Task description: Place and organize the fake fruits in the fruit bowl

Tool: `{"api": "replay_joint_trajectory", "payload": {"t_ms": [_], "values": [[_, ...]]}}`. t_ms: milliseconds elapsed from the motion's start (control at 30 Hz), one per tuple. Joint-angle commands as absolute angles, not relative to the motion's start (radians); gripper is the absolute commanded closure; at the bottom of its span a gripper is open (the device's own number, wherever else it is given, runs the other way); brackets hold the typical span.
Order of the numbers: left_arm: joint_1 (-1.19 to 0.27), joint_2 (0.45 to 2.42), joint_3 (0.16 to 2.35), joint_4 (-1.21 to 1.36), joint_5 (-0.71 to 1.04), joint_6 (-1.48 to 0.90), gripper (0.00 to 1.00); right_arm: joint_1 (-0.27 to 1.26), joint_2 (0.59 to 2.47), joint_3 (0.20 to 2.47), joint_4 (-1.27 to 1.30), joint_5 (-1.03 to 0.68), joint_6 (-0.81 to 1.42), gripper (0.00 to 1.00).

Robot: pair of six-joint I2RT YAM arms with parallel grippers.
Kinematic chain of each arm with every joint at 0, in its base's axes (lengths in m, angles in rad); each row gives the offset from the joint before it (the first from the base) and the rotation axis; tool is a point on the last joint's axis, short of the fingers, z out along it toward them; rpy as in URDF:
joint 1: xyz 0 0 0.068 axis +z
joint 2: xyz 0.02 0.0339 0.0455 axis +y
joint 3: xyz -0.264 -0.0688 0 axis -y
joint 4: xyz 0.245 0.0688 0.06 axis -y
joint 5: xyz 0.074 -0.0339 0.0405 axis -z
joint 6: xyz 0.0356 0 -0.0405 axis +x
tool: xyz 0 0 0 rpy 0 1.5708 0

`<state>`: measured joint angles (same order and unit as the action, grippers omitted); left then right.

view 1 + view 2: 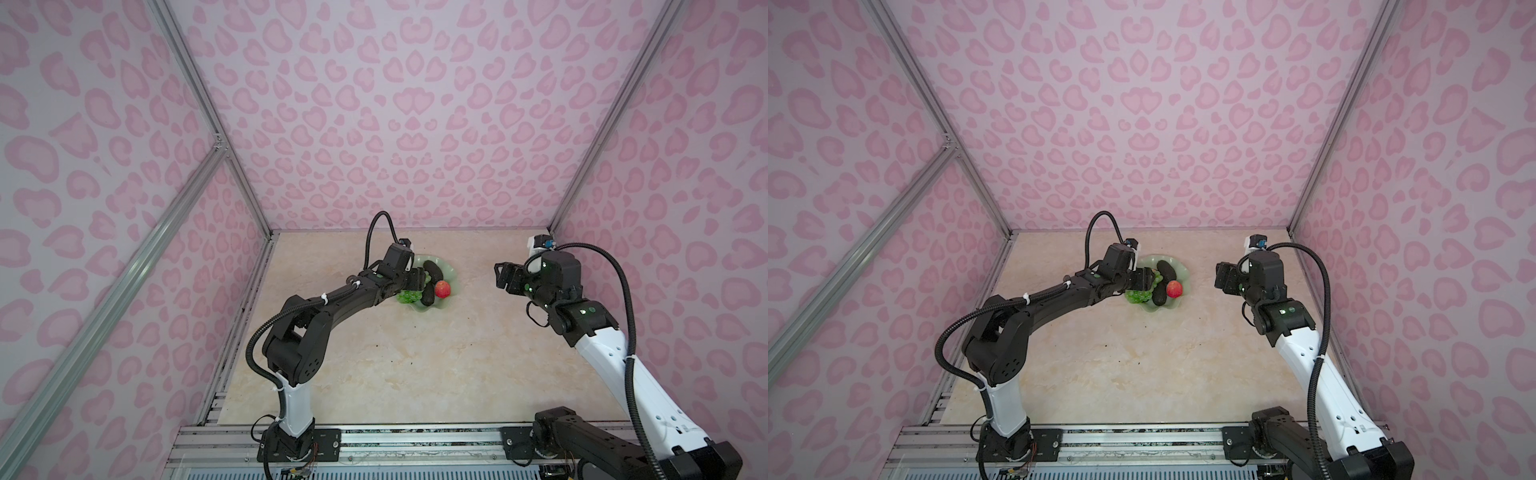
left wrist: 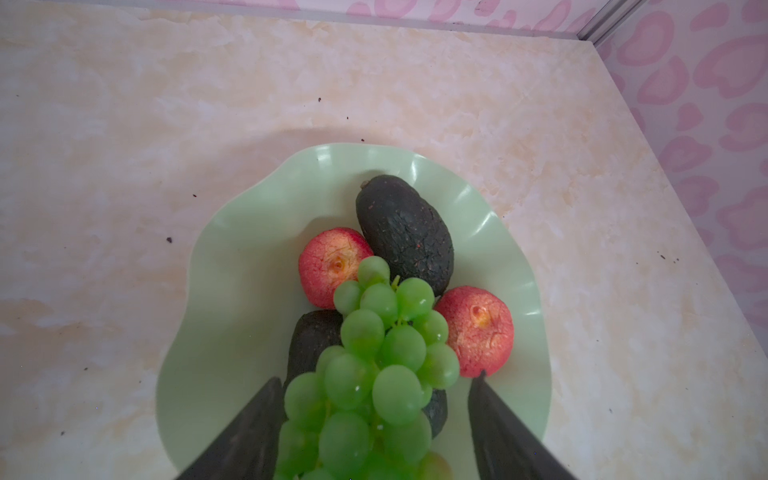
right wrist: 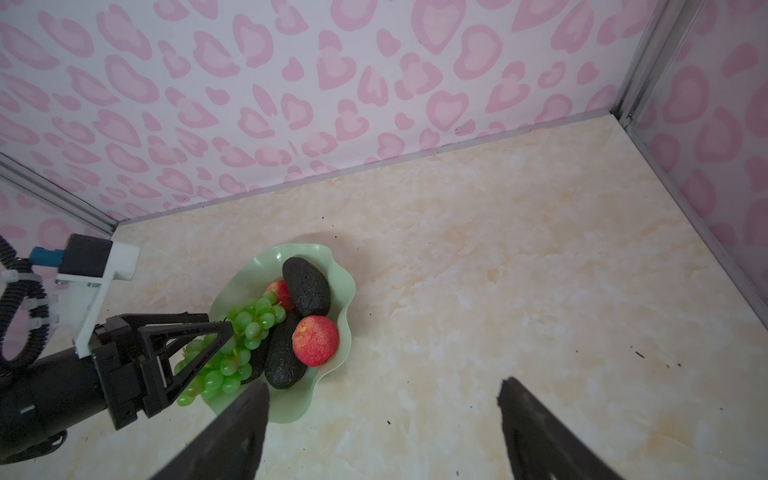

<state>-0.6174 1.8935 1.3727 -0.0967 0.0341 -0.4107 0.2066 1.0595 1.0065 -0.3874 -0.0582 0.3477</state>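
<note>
Low in the left wrist view, the left gripper (image 2: 374, 419) stands spread around the grapes (image 2: 374, 365), a light, floppy, slick bunch draped over avocados in the fruit bowl (image 2: 232, 266), best pinched mid-cluster; the right gripper (image 3: 382, 419) hangs spread, empty.

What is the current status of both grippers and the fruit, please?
Left gripper open astride glossy green grape bunch. Right gripper open, empty, off to the side. Grapes, apples, avocados in wavy-rimmed mint-green bowl. Nothing obstructing.

Pink leopard-spotted walls (image 1: 415, 124) framed by aluminium rails (image 1: 199, 95) enclose a cream marbled table (image 1: 395, 365); dark specks dot the table near its middle.
</note>
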Motion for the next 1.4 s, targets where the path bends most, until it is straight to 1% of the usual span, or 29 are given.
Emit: {"api": "replay_joint_trajectory", "payload": {"t_ms": [0,200,367,533,600,733,800,900,1000,1100,1200,1300,1367], "values": [[-0.618,1.844,1.373,-0.060,0.039,-0.401,0.24,0.205,1.055,0.996,-0.377,-0.066,0.343,0.14],[-0.618,1.697,1.351,-0.017,-0.019,-0.350,0.18,0.202,1.054,0.983,-0.365,-0.067,0.333,0.12],[-0.614,1.471,1.186,0.086,-0.147,-0.243,0.13,0.198,1.079,0.975,-0.341,-0.088,0.313,0.09],[-0.559,1.223,0.965,0.117,-0.274,-0.185,0.10,0.197,1.101,0.929,-0.267,-0.082,0.290,0.07],[-0.513,1.125,0.844,0.134,-0.328,-0.198,0.09,0.197,1.106,0.906,-0.235,-0.069,0.282,0.02],[-0.395,0.944,0.604,0.209,-0.398,-0.219,0.07,0.197,1.119,0.860,-0.177,0.012,0.276,0.02],[-0.351,0.901,0.520,0.252,-0.432,-0.218,0.06,0.197,1.133,0.833,-0.150,0.071,0.279,0.02],[-0.295,0.882,0.400,0.367,-0.462,-0.191,0.04,0.198,1.148,0.789,-0.100,0.147,0.246,0.02],[-0.219,0.913,0.305,0.523,-0.448,-0.171,0.04,0.197,1.127,0.689,0.041,0.264,0.208,0.01],[-0.131,0.978,0.272,0.604,-0.405,-0.169,0.04,0.191,1.116,0.586,0.223,0.347,0.134,0.01],[-0.070,1.074,0.226,0.767,-0.377,-0.159,0.04,0.160,1.152,0.523,0.350,0.365,0.093,0.01],[-0.040,1.209,0.214,0.909,-0.356,-0.149,0.04,0.134,1.204,0.472,0.464,0.382,0.081,0.01],[-0.031,1.249,0.241,0.921,-0.333,-0.124,0.05,0.132,1.241,0.418,0.613,0.395,0.038,0.01]]}}
